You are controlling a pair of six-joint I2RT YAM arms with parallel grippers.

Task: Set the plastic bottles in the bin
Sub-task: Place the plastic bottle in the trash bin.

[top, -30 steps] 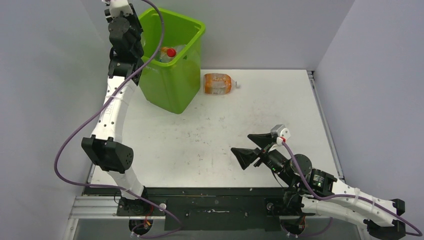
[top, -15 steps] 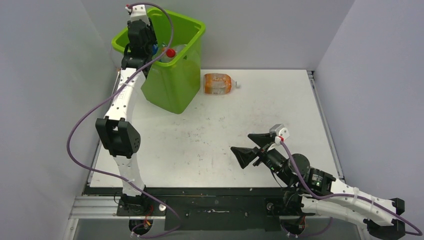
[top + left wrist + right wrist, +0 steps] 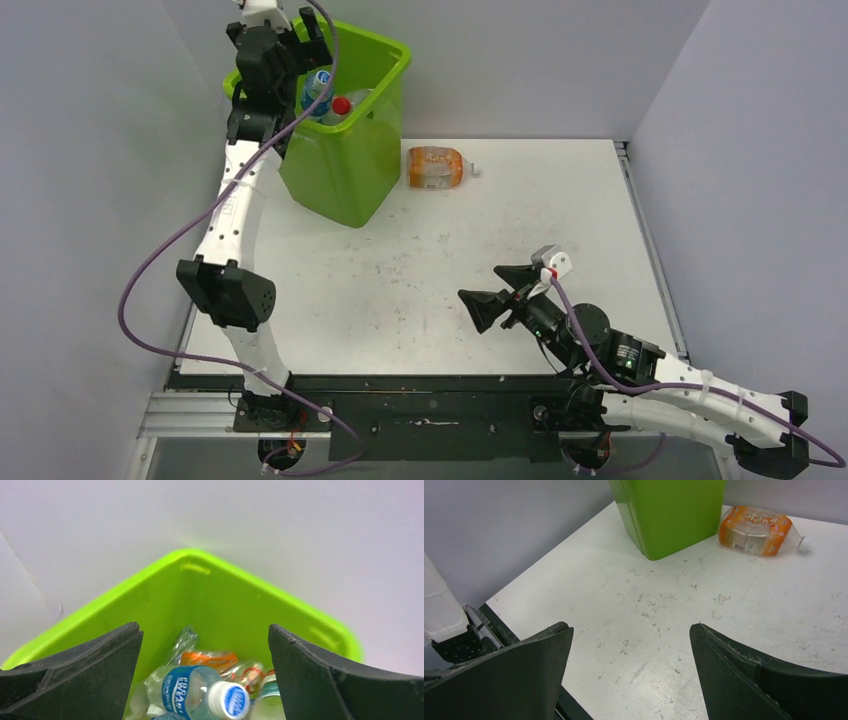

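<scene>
You have one orange-labelled bottle lying on its side on the scuffed white table, near the lime-green bin at the far left, with grey walls around. Inside the bin, a blue-labelled bottle tops a heap of others. Your left gripper hangs spread and empty above the bin. Your right gripper is spread wide, holding nothing, over the near table.

You find the bin at the far left corner of the bench, close to the back wall. Inside it several bottles lie piled one over another. One more bottle lies on its side on the bench, just beside the bin at its right. Your left gripper hangs above the bin's opening. Your right gripper is over the near right part of the bench, well apart from the lying bottle.
</scene>
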